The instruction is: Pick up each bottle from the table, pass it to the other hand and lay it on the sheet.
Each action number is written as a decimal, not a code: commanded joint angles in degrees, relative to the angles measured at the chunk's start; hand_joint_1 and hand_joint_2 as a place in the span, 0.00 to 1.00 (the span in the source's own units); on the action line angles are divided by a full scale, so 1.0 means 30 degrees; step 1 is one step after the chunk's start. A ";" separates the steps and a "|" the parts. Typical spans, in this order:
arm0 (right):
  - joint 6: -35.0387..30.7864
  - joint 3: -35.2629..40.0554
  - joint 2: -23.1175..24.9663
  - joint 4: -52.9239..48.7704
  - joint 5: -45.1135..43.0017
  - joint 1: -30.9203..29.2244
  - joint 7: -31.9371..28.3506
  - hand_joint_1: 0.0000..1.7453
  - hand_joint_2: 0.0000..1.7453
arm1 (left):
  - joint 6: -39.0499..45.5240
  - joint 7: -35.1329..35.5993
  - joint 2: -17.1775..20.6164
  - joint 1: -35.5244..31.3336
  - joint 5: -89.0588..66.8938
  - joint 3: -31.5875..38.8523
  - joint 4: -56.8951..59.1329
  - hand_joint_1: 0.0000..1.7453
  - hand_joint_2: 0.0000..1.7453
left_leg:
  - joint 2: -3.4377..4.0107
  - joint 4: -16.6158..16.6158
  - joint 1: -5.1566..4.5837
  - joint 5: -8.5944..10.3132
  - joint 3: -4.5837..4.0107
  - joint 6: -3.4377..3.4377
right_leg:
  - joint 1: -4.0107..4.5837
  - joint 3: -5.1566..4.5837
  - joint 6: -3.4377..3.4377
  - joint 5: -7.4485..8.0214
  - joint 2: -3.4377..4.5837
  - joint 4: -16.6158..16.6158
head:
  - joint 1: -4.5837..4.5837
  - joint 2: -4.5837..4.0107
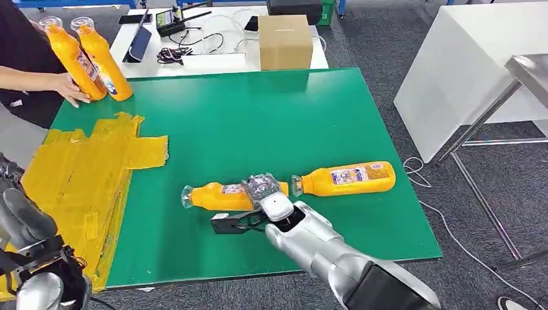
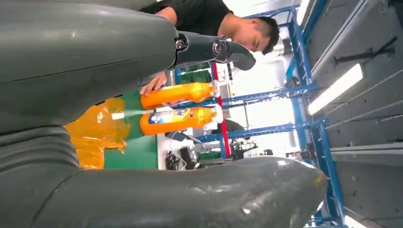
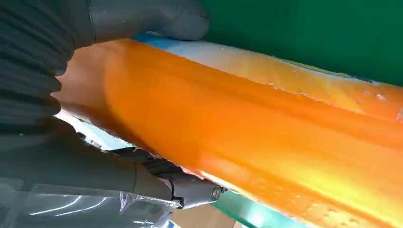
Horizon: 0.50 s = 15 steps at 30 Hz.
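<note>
An orange bottle (image 1: 216,196) lies on its side on the green table (image 1: 291,116), near the front. My right hand (image 1: 258,206) grips it around the body; in the right wrist view the bottle (image 3: 266,133) sits between the thumb (image 3: 157,19) and the darker fingers (image 3: 190,190). A second orange bottle (image 1: 349,179) lies just right of it, cap toward my hand. The yellow sheet (image 1: 84,174) covers the table's left side. My left hand (image 1: 39,258) is raised at the front left, beside the sheet, fingers apart and holding nothing (image 2: 95,61).
Two more orange bottles (image 1: 74,61) (image 1: 103,61) stand upright at the far left corner, with a person's hand (image 1: 68,87) on them. Behind the green table are a cardboard box (image 1: 284,42) and cables. A white table (image 1: 465,64) stands to the right.
</note>
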 commanded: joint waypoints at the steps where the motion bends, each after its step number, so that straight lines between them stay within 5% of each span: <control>1: 0.0404 0.1029 -0.0286 0.0741 -0.0005 -0.0045 -0.0006 1.00 1.00 | 0.0035 0.0151 0.0377 -0.0667 0.0057 0.0174 0.0508 0.00 0.00 | -0.0021 -0.0006 0.0019 -0.0003 0.0020 -0.0022 | 0.0017 0.0034 -0.0001 -0.0005 -0.0022 -0.0017 | 0.0000 0.0000; 7: -0.0408 0.0287 -0.0449 -0.0264 -0.0728 0.0198 0.0278 1.00 1.00 | -0.0136 0.0731 0.0599 -0.0548 0.0340 -0.0020 0.0597 0.00 0.00 | -0.0023 -0.0006 0.0022 -0.0002 0.0021 -0.0022 | 0.0021 0.0034 -0.0003 -0.0003 -0.0024 -0.0019 | 0.0000 0.0000; 11: -0.6949 -0.2451 -0.1747 -0.4724 -0.2814 0.1729 -0.1121 1.00 1.00 | -0.3665 0.2924 0.0601 0.0984 0.3385 -0.0084 0.0743 0.00 0.00 | -0.0029 -0.0017 0.0022 -0.0002 0.0037 -0.0024 | 0.0022 0.0050 0.0005 -0.0003 -0.0030 -0.0034 | 0.0000 0.0000; 12: -0.8552 -0.3048 -0.2100 -0.6854 -0.3072 0.2379 -0.1825 1.00 1.00 | -0.4482 0.3037 0.0491 0.1384 0.4067 -0.0069 0.0636 0.00 1.00 | -0.0029 -0.0022 0.0004 0.0005 0.0021 -0.0010 | 0.0005 0.0025 0.0006 -0.0002 -0.0030 -0.0026 | 0.0000 0.0000; 15: -1.1924 -0.4906 -0.2540 -1.4170 -0.4753 0.5234 -0.3872 1.00 1.00 | -0.6236 0.4407 0.0322 0.2989 0.5754 -0.0820 -0.0340 0.00 1.00 | -0.0002 -0.0005 0.0013 -0.0035 0.0002 -0.0009 | 0.0013 0.0016 0.0017 -0.0023 -0.0003 -0.0031 | 0.0000 0.0000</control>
